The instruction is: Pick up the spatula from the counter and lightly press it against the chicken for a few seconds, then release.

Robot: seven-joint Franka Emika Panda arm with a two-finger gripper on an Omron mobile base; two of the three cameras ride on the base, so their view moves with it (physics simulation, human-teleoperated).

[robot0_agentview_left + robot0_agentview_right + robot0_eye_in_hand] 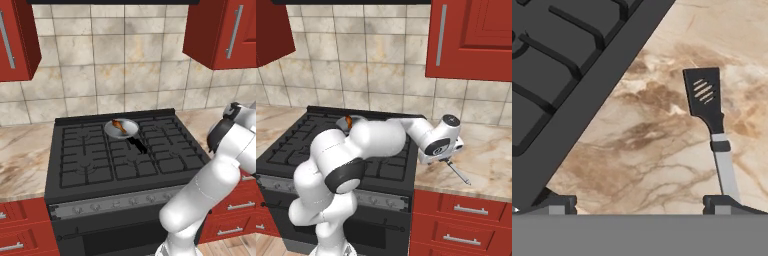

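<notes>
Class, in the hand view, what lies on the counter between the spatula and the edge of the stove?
Nothing. In the hand view, the marble counter between the spatula and the stove is bare.

A: Where does the pan point(121, 129) sit?
B: On the stove point(125, 160), at the back, about the middle, with the chicken point(118, 124) in it.
A: And the spatula point(705, 95)?
B: Flat on the counter point(486, 150) right of the stove, apart from its edge, well away from the pan. Its handle runs toward the gripper point(641, 204), which hangs over that same counter, beside the stove.
A: What else?
B: Counter on the stove's left too, drawers point(466, 210) underneath, wall cabinets point(471, 40) above both sides.
</notes>
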